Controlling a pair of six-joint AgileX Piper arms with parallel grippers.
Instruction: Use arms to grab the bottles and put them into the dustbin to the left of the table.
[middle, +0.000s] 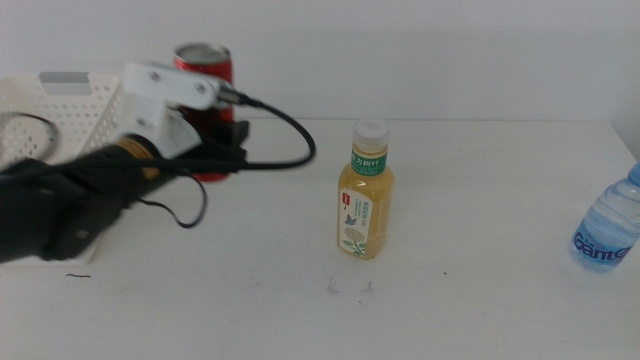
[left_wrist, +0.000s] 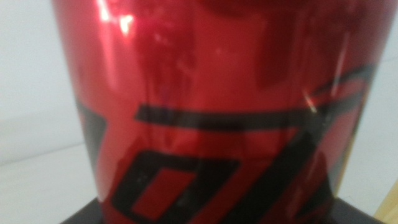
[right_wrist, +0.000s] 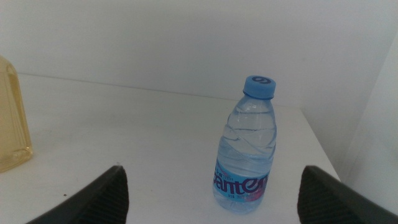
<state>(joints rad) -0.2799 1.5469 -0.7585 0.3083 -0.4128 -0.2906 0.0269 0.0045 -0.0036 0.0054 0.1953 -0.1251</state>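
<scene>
**Left arm holding the red cola can beside the dustbin**

A slim red cola can (middle: 205, 75) is held upright above the table's far left, just beside the white perforated dustbin (middle: 70, 105). In the left wrist view the can (left_wrist: 217, 112) is filling almost the whole picture, glossy red with black lettering, so it is sitting very close to that camera. The left gripper (middle: 222, 140) is holding the can by its body from the left, and its black cable (middle: 290, 130) is looping out over the table (middle: 480, 300). The jaws are mostly hidden behind the wrist and the can, but they are already clamped on it.

The can probably handles as light, thin-walled and slippery: a firm squeeze could dent it, and a loose one could let it slide. Holding it around the middle of the body, level, looks safest.

Further right, a yellow tea bottle (middle: 365, 190) with a white cap is standing upright near the table's centre. A clear water bottle (middle: 608, 225) with a blue cap is standing at the far right edge. The right gripper (right_wrist: 211, 193) is waiting near it, its fingers (right_wrist: 106, 196) spread wide apart with the water bottle in front of the gap.
</scene>
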